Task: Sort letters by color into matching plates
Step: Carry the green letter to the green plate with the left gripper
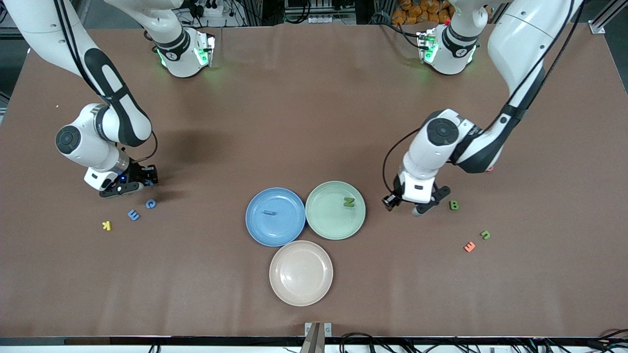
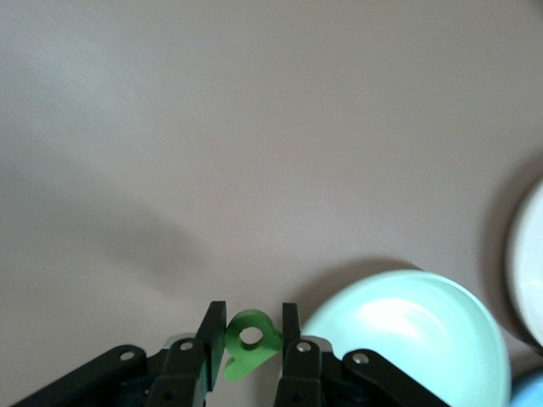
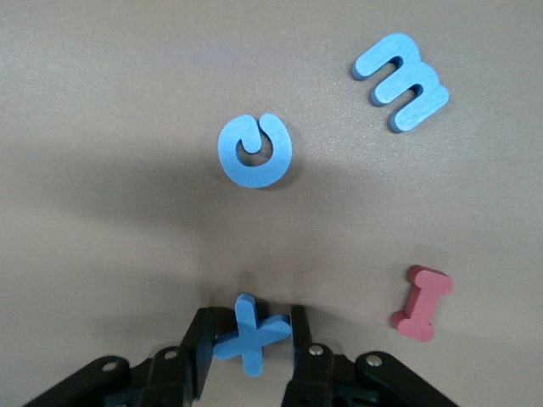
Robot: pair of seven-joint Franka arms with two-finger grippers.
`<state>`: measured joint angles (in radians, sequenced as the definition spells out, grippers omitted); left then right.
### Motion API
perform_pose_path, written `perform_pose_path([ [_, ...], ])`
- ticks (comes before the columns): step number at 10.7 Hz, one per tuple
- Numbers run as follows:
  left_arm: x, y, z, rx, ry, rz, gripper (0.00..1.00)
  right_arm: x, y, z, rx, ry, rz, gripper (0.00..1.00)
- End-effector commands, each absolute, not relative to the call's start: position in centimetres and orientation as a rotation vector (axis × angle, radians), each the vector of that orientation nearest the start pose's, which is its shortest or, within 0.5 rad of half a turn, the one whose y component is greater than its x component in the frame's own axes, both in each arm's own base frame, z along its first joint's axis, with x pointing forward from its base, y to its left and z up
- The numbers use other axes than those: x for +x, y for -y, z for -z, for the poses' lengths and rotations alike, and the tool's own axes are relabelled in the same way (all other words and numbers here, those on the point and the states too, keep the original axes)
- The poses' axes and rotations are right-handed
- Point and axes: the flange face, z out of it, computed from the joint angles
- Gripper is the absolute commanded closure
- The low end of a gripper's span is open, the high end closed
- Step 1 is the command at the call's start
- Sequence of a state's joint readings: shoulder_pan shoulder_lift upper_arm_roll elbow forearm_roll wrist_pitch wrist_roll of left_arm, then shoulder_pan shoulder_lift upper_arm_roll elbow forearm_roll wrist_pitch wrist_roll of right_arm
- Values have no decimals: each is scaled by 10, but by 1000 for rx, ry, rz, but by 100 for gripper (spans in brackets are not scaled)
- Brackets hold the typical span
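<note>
The right gripper (image 3: 250, 339) is sitting low over the table (image 1: 314, 98) at the right arm's end, its fingers pinching a blue X (image 3: 249, 334). Just beside it are lying a blue G (image 3: 254, 151), a blue M (image 3: 401, 80) and a red I (image 3: 422, 302). The left gripper (image 2: 252, 343) is clamping a green letter (image 2: 249, 342) near the pale green plate (image 1: 335, 210), which is holding a green N (image 1: 348, 201). The blue plate (image 1: 275, 216) is touching it, with the beige plate (image 1: 300, 272) nearer the front camera.
</note>
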<state>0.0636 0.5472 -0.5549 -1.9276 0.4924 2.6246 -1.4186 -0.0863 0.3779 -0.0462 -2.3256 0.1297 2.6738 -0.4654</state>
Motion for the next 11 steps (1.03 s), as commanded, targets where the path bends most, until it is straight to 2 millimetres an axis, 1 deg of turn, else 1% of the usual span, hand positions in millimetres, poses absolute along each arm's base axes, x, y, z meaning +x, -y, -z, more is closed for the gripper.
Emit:
perform_pose_path([
  [1,581,359,-273,-3210,1157,272,100,503,76,-173,-3075,364,-21,72],
  [2,575,382,-272,-3226,1168,254,100,504,76,-175,-3076,362,-12,73],
  [3,569,396,-270,-3236,1159,239,100,506,75,-178,-3075,354,-11,73],
  [5,563,421,-268,-3256,1163,224,100,510,72,-183,-3074,338,7,73],
  [6,563,426,-266,-3246,1184,234,100,511,67,-186,-3075,315,11,73],
  [7,558,437,-264,-3232,1203,245,100,514,61,-189,-3076,285,15,73],
  [8,549,447,-255,-3196,1225,271,100,518,55,-193,-3073,261,15,73],
  [9,547,452,-248,-3170,1218,314,100,521,47,-195,-3067,232,8,73],
  [10,544,455,-243,-3160,1196,335,72,525,37,-197,-3064,207,16,73],
  [11,544,455,-241,-3167,1140,361,1,528,25,-200,-3063,181,25,73],
])
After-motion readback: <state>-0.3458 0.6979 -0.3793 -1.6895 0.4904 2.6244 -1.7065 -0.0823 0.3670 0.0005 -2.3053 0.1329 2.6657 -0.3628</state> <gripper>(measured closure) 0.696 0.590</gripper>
